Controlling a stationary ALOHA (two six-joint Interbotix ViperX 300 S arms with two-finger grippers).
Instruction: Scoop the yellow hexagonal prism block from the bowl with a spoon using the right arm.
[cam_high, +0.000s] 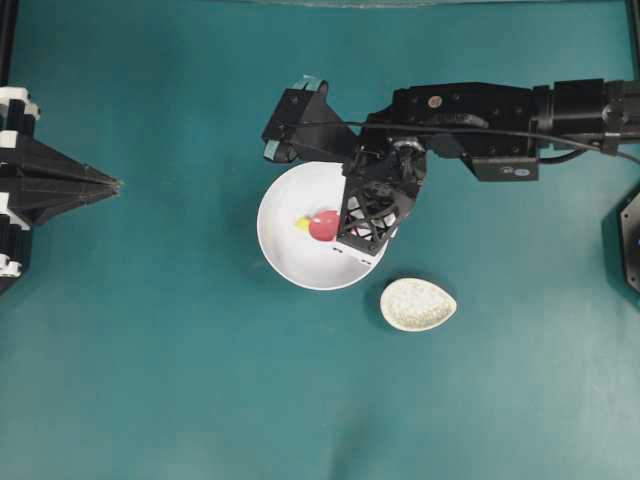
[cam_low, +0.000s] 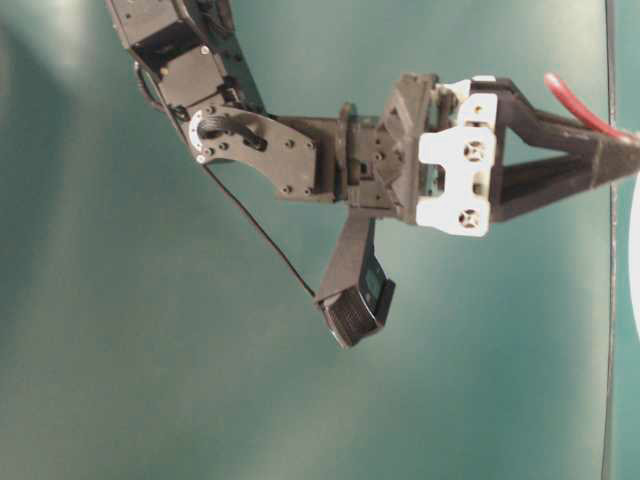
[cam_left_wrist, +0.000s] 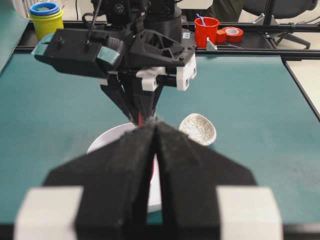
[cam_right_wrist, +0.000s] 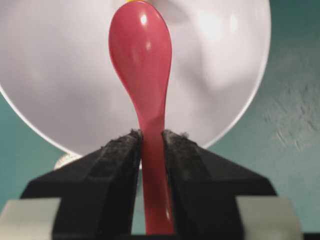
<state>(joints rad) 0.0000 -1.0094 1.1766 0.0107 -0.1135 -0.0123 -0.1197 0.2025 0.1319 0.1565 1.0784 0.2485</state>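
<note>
Yellow block (cam_high: 302, 224) (mostly hidden) behind spoon (cam_high: 323, 225).

Spoon (cam_right_wrist: 141, 65): glossy, smooth pink-red glaze, bright highlights. Bowl (cam_right_wrist: 220, 60): smooth white, soft sheen. Spoon rest (cam_high: 418, 304): cream, crackled speckled glaze, at 4 o'clock from bowl. Right gripper (cam_right_wrist: 150, 142) pads: matt black, rough, fuzzy-edged. Table (cam_high: 150, 380): matt teal.

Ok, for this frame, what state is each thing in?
Spoon: clamped by its handle, scoop inside the bowl.
Yellow block: in the bowl, at the spoon's tip, not scooped.
Bowl: upright on the table.
Spoon rest: empty, beside the bowl.
Right pincer: shut on the spoon.
Left pincer: shut, holding nothing.
</note>
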